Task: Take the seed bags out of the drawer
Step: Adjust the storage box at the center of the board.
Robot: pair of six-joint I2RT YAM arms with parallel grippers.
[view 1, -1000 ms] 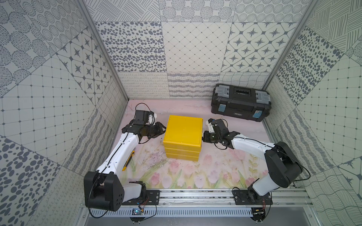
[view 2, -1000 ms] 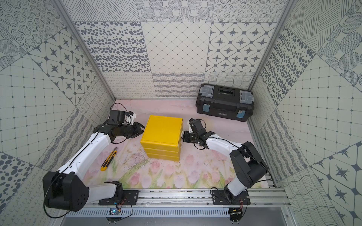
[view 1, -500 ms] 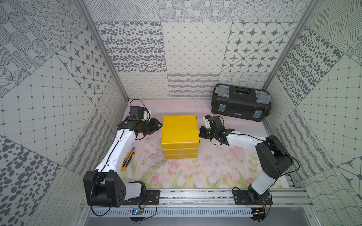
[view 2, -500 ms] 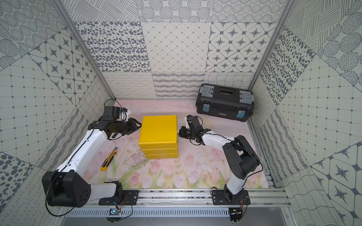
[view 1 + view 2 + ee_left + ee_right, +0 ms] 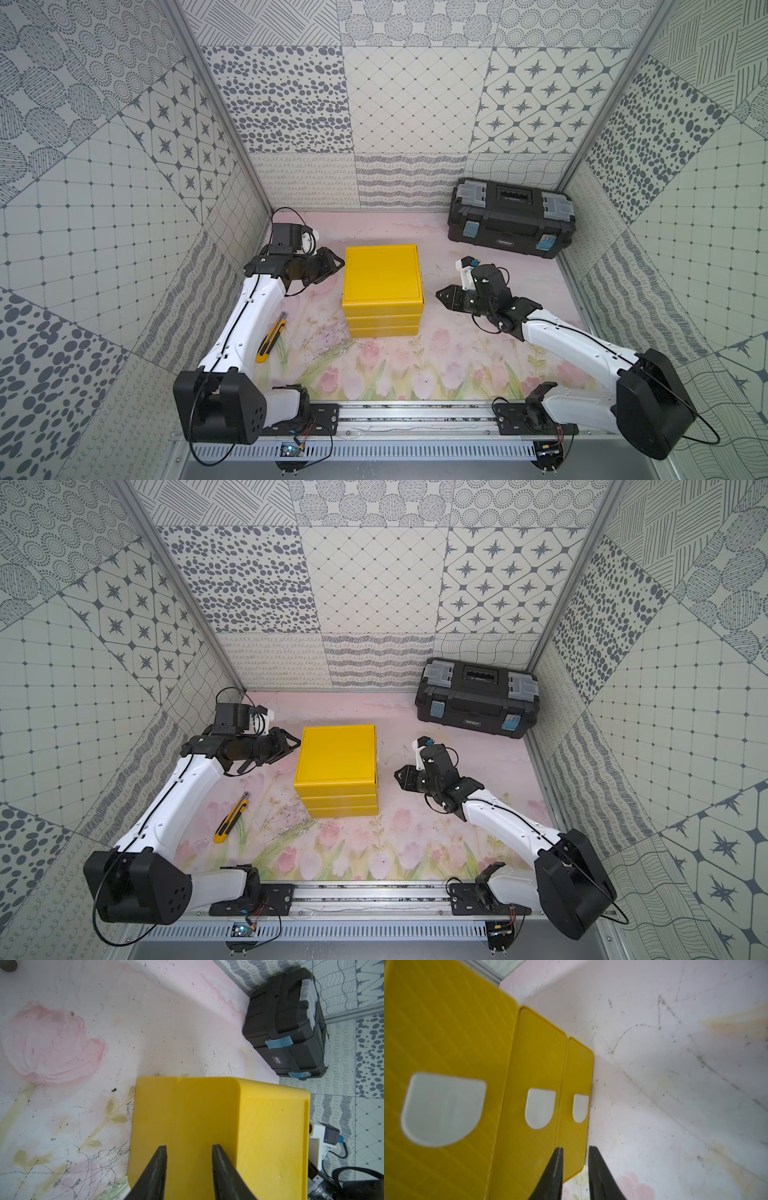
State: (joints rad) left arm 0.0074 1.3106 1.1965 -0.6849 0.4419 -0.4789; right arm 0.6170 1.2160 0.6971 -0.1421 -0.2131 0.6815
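the three drawers (image 5: 533,1059) are all pushed in flush, stacked in the yellow cube (image 5: 382,274) that stands on the mat (image 5: 415,374) about midway between the two arms in both top views (image 5: 334,752); their fronts, each with a white half-oval notch, face the right arm's side, and the seed bags cannot be seen with the drawers shut

the right gripper (image 5: 575,1148) is a little apart from the cube, low over the mat, pointing at the drawer fronts around the bottom drawer (image 5: 578,1068); its jaws stand narrowly apart with nothing between them, and a top view shows a clear gap of mat between its tip (image 5: 438,295) and the cube

the left gripper (image 5: 189,1147) is at the cube's opposite, plain side, up near the top edge, jaws narrowly apart and holding nothing; whether the tips touch the side i cannot tell, though in a top view (image 5: 336,264) they sit right at its edge

a yellow knife (image 5: 232,818) lies on the mat beside the left arm, apart from the cube

a black toolbox (image 5: 511,222), lid down, sits against the back wall in the far right corner, well apart from the cube
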